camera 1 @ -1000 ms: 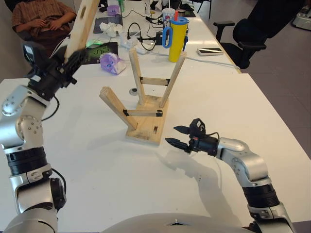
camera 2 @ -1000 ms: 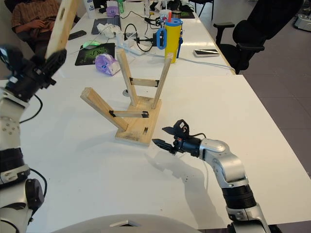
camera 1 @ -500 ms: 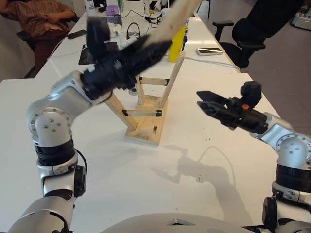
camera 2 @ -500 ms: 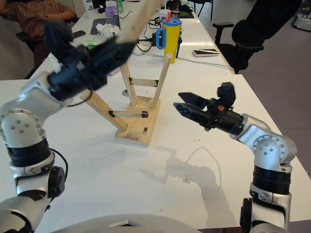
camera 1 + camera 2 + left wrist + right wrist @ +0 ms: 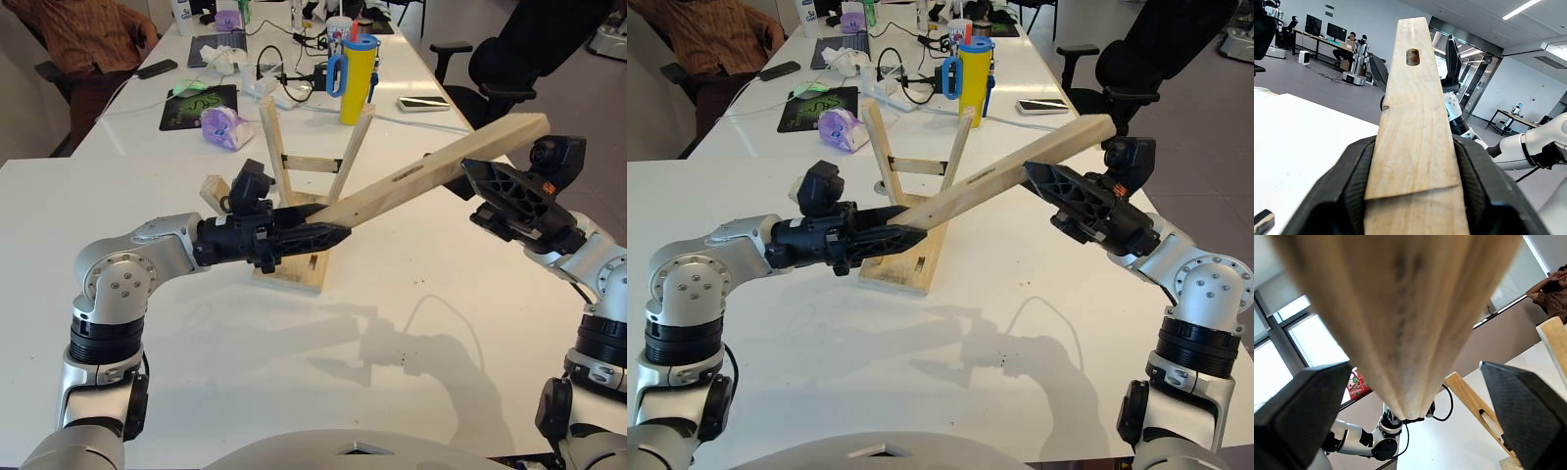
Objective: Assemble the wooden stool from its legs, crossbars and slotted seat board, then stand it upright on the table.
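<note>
Left gripper (image 5: 328, 233) has its fingers (image 5: 1352, 186) clamped on the low end of a loose wooden leg (image 5: 431, 174), above the surface (image 5: 196, 392) left of centre. Leg slants up & to the right, w/ a slot near its middle (clear in the left wrist view). Right gripper (image 5: 480, 191) sits at that high end, fingers (image 5: 1528, 416) spread either side of the wood, gaps showing. Under the leg, the seat board (image 5: 294, 272) lies flat w/ three fitted legs (image 5: 277, 147) & two crossbars (image 5: 313, 164) sticking up.
</note>
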Available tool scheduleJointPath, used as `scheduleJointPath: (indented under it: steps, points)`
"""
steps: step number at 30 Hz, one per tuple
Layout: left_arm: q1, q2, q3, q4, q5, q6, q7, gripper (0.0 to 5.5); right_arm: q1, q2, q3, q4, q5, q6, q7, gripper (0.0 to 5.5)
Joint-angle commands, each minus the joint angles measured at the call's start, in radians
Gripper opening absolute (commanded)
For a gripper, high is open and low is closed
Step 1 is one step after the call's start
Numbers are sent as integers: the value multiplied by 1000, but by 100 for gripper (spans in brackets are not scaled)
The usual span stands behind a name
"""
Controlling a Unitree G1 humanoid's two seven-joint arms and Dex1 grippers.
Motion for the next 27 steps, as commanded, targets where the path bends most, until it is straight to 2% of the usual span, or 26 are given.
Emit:
scheduleJointPath:
  steps: [1, 13, 15, 22, 23, 27]
  points:
    - [18, 30, 5, -9, -10, 28, -15, 204, 3, -25, -18, 4, 39, 16, 12, 436]
    - [25, 43, 12, -15, -1, 39, -23, 204, 62, -47, 0, -16, 14, 4, 85, 229]
    - [27, 52, 9, -20, 6, 39, -34, 204, 68, -48, -5, -22, 12, -5, 87, 208]
    - [19, 78, -35, -20, 95, -10, -89, 204, 63, -31, 2, -20, -16, -28, 98, 208]
    - [20, 82, -32, -24, 80, -1, -99, 241, 65, -34, 8, -21, -36, -35, 103, 208]
    - [56, 82, -15, -57, 44, 17, -91, 290, 85, -53, 19, -21, -99, -62, 126, 208]
